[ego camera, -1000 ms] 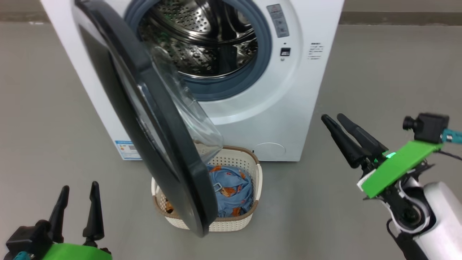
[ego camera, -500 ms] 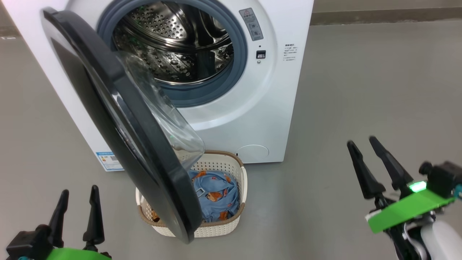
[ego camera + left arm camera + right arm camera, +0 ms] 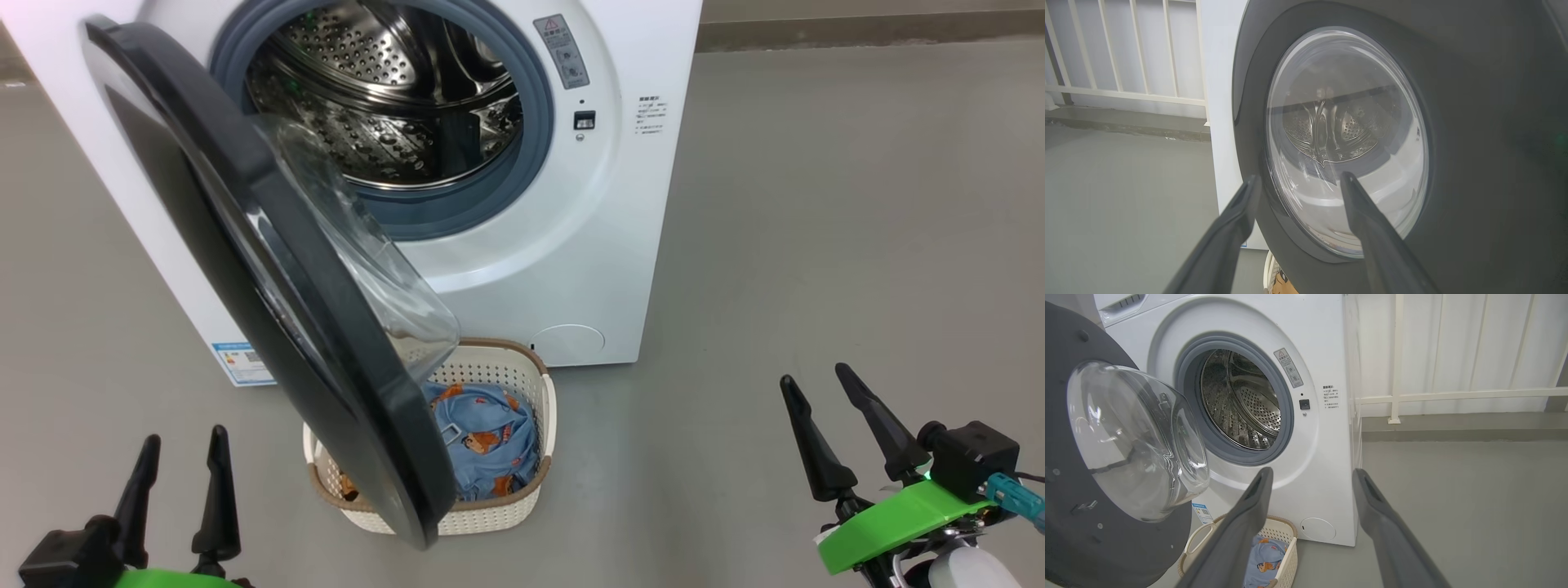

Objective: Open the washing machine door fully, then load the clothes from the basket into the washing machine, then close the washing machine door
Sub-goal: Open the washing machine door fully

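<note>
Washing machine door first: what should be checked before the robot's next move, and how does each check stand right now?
1. Is the washing machine door fully open: not ok, it juts out from the machine over the basket.
2. Is the drum free for loading: ok, nothing seen inside.
3. Are the clothes waiting in the basket: ok.
4. Is the way down to the basket free: not ok, the door covers its left part in the head view.
5. Is the left end effector open and empty: ok.
6. Is the right end effector open and empty: ok.
</note>
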`<state>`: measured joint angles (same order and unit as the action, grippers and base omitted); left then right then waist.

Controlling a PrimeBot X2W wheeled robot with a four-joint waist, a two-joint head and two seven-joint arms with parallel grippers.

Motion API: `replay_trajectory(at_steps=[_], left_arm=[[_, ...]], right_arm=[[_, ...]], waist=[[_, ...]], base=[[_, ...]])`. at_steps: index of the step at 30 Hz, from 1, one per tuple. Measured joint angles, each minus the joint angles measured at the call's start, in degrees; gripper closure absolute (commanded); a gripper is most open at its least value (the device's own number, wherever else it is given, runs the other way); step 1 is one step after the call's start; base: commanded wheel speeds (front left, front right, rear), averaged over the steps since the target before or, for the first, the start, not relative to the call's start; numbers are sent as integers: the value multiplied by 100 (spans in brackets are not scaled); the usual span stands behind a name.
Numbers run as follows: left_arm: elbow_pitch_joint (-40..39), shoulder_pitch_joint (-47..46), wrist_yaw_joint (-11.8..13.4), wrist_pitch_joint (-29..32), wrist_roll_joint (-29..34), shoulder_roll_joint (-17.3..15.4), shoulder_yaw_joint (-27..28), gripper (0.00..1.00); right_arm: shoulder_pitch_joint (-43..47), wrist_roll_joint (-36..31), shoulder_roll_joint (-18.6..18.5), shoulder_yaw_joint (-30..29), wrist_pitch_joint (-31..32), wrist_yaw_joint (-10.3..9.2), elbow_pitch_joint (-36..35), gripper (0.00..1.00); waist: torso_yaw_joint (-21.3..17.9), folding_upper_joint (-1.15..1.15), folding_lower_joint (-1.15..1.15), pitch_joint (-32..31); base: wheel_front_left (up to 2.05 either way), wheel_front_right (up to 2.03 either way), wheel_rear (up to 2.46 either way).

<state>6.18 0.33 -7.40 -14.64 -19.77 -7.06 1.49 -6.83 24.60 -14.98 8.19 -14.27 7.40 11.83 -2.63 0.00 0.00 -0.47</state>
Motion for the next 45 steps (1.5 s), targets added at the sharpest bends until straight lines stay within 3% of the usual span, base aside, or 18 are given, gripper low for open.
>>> replay_trajectory(at_steps=[39, 40, 41, 42, 44, 45], left_arm=[[7, -7, 0, 0, 40, 29, -5, 0], [5, -8, 0, 0, 40, 26, -5, 9], [5, -8, 0, 0, 40, 26, -5, 51], [3, -8, 0, 0, 38, 26, -8, 73], [-12, -8, 0, 0, 37, 25, -8, 100], [-32, -8, 0, 0, 32, 24, -8, 100]], right_arm=[[3, -292, 203, -204, -3, 0, -65, 0], [3, -297, 205, -207, -3, 0, -65, 0], [3, -297, 209, -209, -3, 0, -65, 0], [3, -298, 211, -210, -3, 0, -65, 0], [3, -298, 212, -221, -3, 0, -65, 0], [3, -299, 212, -232, -3, 0, -65, 0]], waist=[[120, 0, 0, 48], [121, 0, 0, 53], [121, 0, 0, 57], [122, 0, 0, 59], [124, 0, 0, 64], [127, 0, 0, 68]], base=[[0, 0, 0], [0, 0, 0], [0, 0, 0], [0, 0, 0], [0, 0, 0], [0, 0, 0]])
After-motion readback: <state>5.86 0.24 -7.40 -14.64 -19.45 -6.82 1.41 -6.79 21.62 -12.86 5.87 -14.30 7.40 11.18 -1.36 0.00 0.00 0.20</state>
